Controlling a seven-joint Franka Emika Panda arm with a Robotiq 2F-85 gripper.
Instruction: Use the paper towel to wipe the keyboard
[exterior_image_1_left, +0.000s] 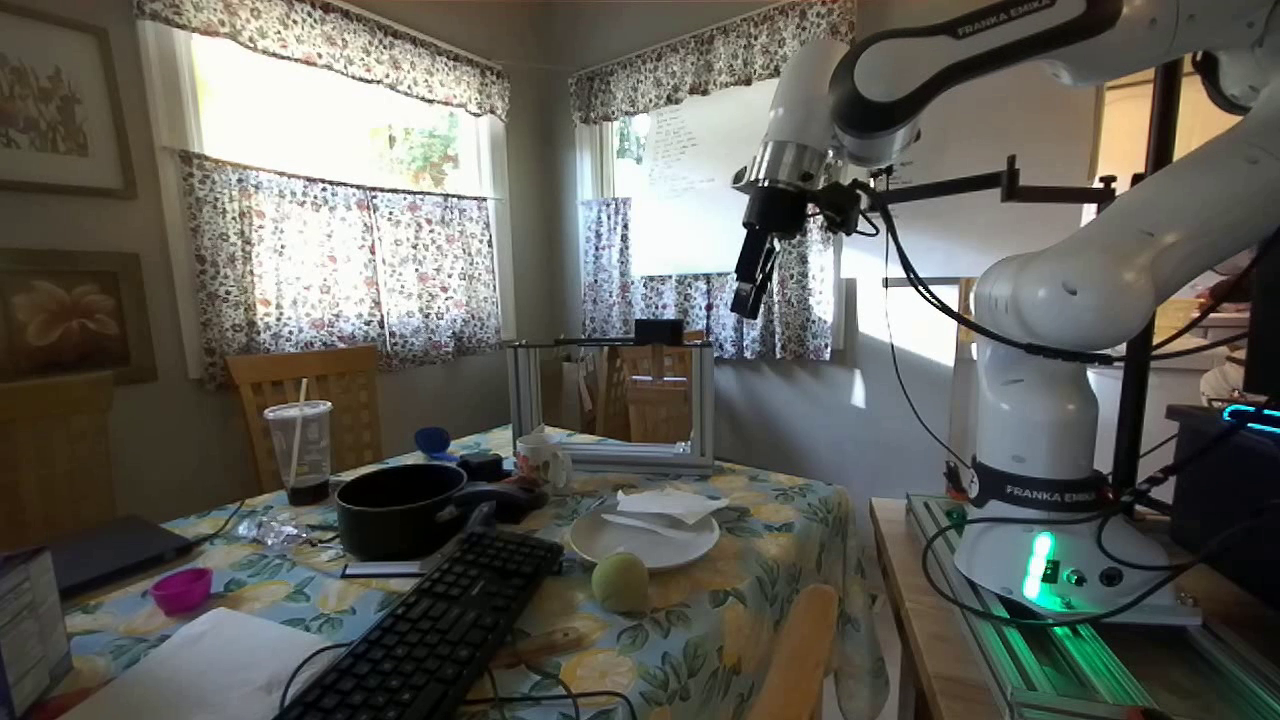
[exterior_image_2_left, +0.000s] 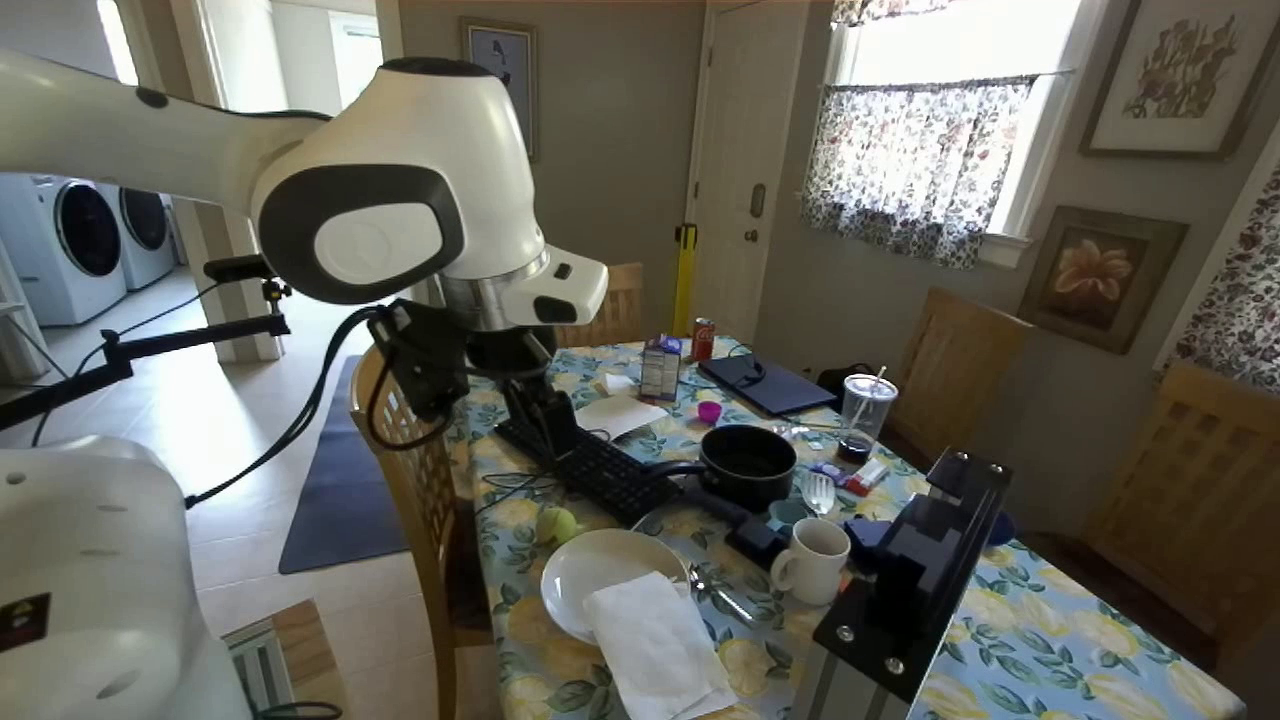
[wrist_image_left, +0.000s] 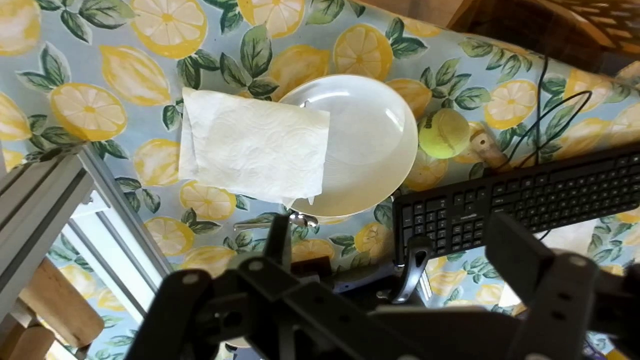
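Note:
The white paper towel (wrist_image_left: 255, 145) lies folded, partly on the white plate (wrist_image_left: 370, 135) and partly on the tablecloth; it shows in both exterior views (exterior_image_1_left: 672, 504) (exterior_image_2_left: 660, 645). The long black keyboard (wrist_image_left: 530, 192) lies flat beside the plate, also in both exterior views (exterior_image_1_left: 430, 640) (exterior_image_2_left: 605, 478). In the wrist view a pan handle overlaps its near end. My gripper (wrist_image_left: 397, 245) is open, with its fingers wide apart and nothing between them. In an exterior view the gripper (exterior_image_1_left: 752, 295) is high above the table, touching nothing. In an exterior view its fingers (exterior_image_2_left: 562, 440) overlap the keyboard.
A tennis ball (wrist_image_left: 444, 134) sits between plate and keyboard. A black pot (exterior_image_2_left: 750, 470), a white mug (exterior_image_2_left: 812, 565) and a straw cup (exterior_image_2_left: 865, 410) stand beyond the keyboard. A metal frame (wrist_image_left: 115, 210) stands near the towel. A spoon (exterior_image_2_left: 725, 598) lies by the plate.

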